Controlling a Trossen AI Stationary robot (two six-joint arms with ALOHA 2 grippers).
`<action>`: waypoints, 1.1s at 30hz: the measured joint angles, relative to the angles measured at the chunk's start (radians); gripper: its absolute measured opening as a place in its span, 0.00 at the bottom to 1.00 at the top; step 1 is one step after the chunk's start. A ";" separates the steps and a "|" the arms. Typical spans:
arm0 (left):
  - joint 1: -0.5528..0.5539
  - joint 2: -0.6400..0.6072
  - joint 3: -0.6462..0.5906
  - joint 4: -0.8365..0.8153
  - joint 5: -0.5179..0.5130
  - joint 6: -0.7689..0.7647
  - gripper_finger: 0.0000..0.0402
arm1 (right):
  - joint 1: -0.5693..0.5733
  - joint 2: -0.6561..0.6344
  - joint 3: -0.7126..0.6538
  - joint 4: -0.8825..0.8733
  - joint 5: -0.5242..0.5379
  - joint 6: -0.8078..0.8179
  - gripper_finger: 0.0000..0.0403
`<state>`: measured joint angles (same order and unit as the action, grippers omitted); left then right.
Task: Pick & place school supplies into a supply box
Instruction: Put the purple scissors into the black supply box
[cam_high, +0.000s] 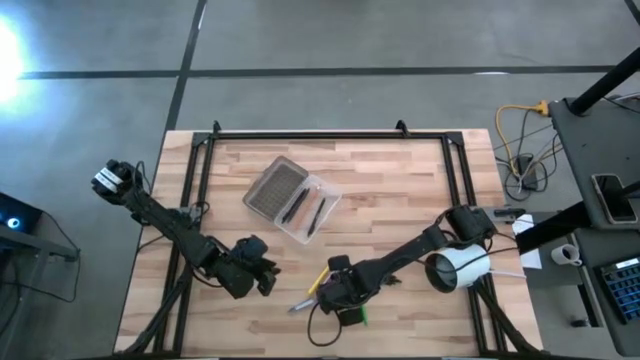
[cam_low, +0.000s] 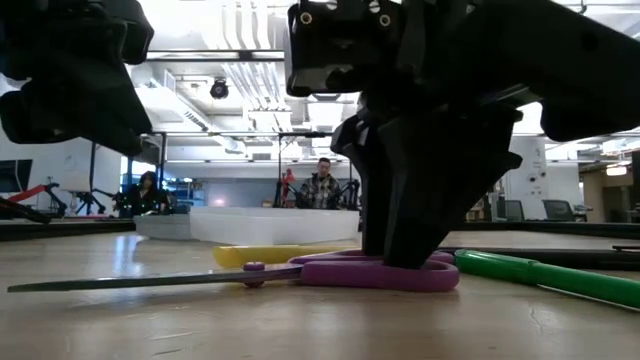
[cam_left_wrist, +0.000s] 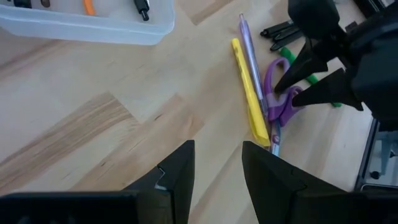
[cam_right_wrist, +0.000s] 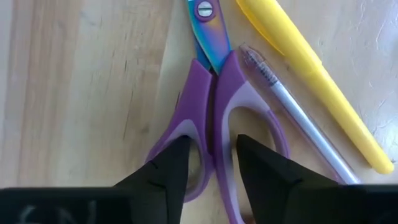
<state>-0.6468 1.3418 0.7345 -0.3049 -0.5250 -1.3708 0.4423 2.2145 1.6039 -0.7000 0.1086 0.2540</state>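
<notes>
The scissors (cam_right_wrist: 211, 118) are lying flat on the bench (cam_high: 400, 190) near its front edge, and your right end effector (cam_right_wrist: 211, 165) is sitting right over the purple handles, fingers a little apart and straddling the two handle shanks where they meet. Nothing is clamped yet, as far as the wrist view is showing. You are wanting both pads (cam_right_wrist: 171, 165) to close across the handle neck, not into a finger loop, so the blades are not swinging open when you lift. Mind the neighbours: a clear-barrelled pen (cam_right_wrist: 292, 112) is lying just beside the handles, and a yellow highlighter (cam_right_wrist: 311, 81) beside that. In my judgement a skewed close could be dragging the pen along.

The green marker (cam_low: 550, 275) is waiting close by on the far side of the scissors. The supply box (cam_high: 292, 198) is sitting open toward the middle of the bench, well apart from the pile, with a couple of dark pens in it.

Your left end effector (cam_left_wrist: 217, 171) is hanging over bare wood nearby, fingers apart, holding nothing.

The bench is pale butcher-block, looking smooth, so the scissors may be sliding. Beyond it, people are sitting in the room behind.
</notes>
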 joint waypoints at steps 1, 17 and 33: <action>0.000 0.000 0.000 0.000 -0.001 0.000 0.29 | 0.000 0.000 0.000 0.000 0.001 0.000 0.30; 0.000 0.000 -0.002 -0.006 -0.007 0.000 0.29 | 0.004 -0.059 -0.011 -0.024 -0.025 0.092 0.11; -0.056 -0.116 0.047 -0.173 -0.271 -0.001 0.29 | -0.139 -0.332 -0.112 0.032 0.100 0.858 0.11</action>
<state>-0.7026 1.2254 0.7815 -0.4774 -0.7960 -1.3717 0.3028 1.8830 1.4920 -0.6675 0.2086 1.1118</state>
